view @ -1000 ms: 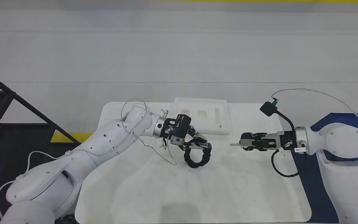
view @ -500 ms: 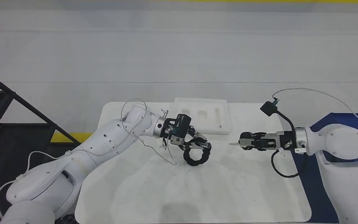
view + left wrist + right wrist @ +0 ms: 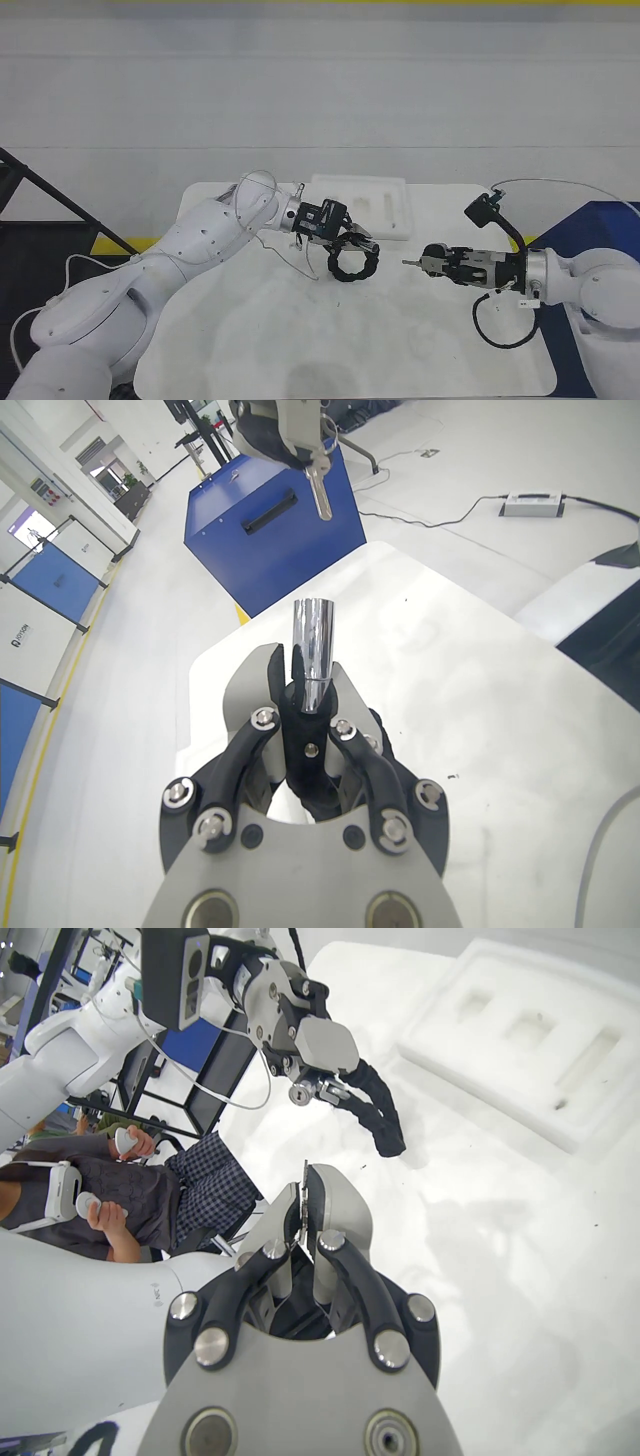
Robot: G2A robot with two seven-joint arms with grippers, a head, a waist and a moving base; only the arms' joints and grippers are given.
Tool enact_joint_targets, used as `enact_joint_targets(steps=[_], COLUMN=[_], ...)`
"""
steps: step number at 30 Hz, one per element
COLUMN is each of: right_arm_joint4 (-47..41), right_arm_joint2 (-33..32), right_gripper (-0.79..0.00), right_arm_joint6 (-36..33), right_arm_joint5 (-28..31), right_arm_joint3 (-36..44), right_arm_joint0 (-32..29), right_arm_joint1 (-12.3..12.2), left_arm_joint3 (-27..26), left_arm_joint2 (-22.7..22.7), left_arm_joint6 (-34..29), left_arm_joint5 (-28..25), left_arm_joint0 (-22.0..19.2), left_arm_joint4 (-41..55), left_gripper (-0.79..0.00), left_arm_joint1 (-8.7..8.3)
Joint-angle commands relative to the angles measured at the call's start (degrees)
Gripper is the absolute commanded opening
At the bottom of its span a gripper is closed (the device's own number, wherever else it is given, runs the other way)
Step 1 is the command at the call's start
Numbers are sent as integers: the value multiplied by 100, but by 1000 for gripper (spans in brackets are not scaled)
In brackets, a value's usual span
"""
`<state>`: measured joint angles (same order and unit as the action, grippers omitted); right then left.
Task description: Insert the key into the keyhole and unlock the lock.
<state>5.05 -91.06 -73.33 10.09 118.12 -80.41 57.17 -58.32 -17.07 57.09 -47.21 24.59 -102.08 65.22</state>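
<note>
Our left end effector (image 3: 306, 682), clamped on the barrel of the lock (image 3: 312, 640), has shifted it slightly toward the foam tray (image 3: 360, 205), while our right end effector (image 3: 306, 1195), pinching the key (image 3: 318, 495), has edged closer. We judge that key and keyhole (image 3: 300, 1094) now face each other, still apart above the surface (image 3: 300, 340), so fine alignment comes next.
</note>
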Motion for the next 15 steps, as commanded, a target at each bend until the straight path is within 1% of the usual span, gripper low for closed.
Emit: enact_joint_targets(steps=[1,4,8,11,15], right_arm_joint4=[53,251,440,560,964], right_arm_joint2=[-43,-71,-88,-121,-99], right_gripper=[-785,-785,-785,-785,-785], right_arm_joint6=[110,341,853,1126,1373], right_arm_joint5=[66,148,153,121,98], right_arm_joint3=[115,283,444,540,739], right_arm_joint0=[-148,-355,-614,-779,-946], right_arm_joint1=[-10,-24,-22,-26,-37], left_arm_joint3=[154,417,763,977,1128], left_arm_joint2=[126,349,588,718,733], left_arm_joint6=[173,338,496,577,620], left_arm_joint5=[175,339,498,578,621], left_arm_joint0=[-57,-189,-269,-296,-272], left_arm_joint4=[17,37,185,274,224], left_gripper=[-785,-785,-785,-785,-785], left_arm_joint1=[110,290,513,655,808])
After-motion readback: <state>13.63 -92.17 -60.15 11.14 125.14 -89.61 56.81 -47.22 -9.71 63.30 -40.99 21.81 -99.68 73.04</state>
